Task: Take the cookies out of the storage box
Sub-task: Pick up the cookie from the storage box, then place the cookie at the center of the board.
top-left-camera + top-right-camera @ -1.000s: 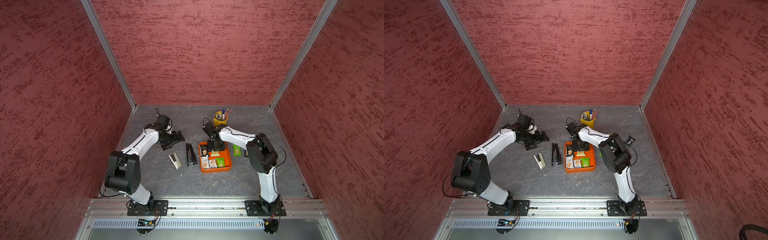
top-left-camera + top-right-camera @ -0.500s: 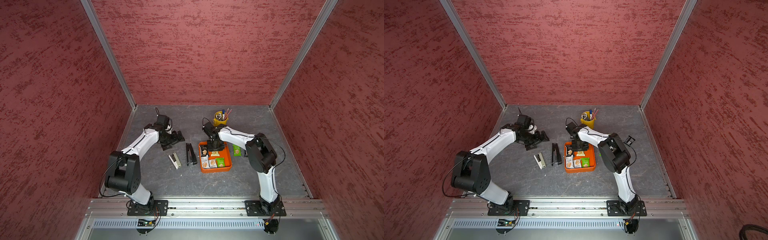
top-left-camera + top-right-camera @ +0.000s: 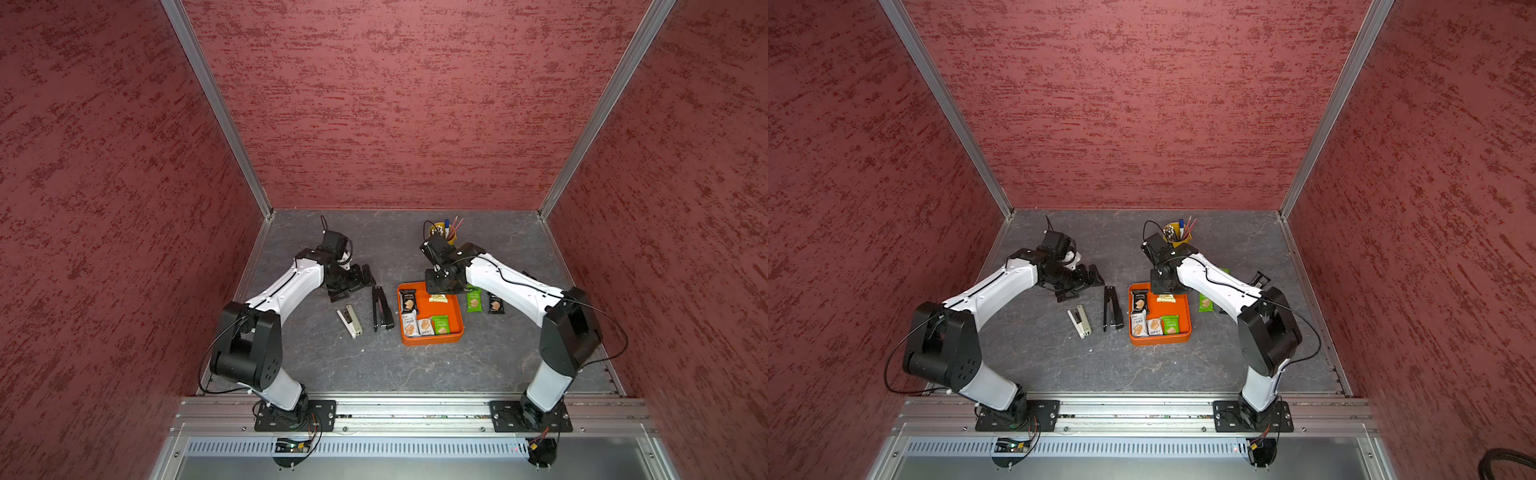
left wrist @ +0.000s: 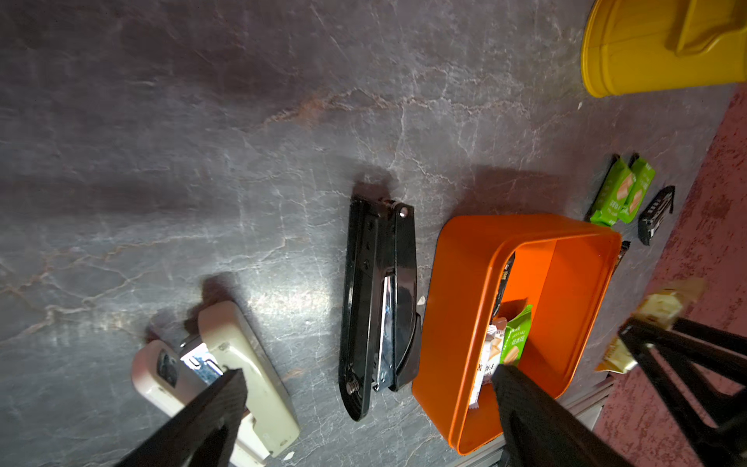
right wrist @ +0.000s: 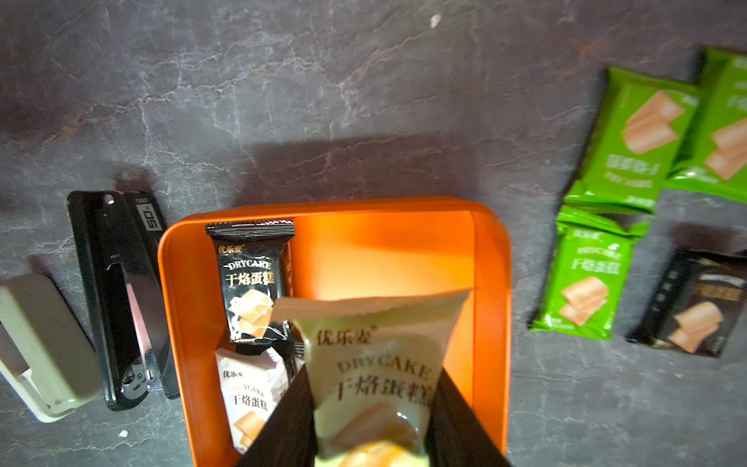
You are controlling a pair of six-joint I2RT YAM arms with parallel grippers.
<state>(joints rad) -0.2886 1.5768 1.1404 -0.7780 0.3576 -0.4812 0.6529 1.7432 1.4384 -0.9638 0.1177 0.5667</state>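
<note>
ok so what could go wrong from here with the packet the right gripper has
1. The right gripper pinches the cream packet near one end only, most of it sticking out; the slick wrapper might slip and drop into the storage box.
2. The green packets already crowd the table beside the box, so it may land on them.

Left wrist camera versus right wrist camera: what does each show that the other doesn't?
Only the left wrist: the yellow bucket and the open left fingers. Only the right wrist: readable print on the cream packet pinched in the right fingers. Both: the orange tray, black stapler, beige stapler and green packets on the table.
</note>
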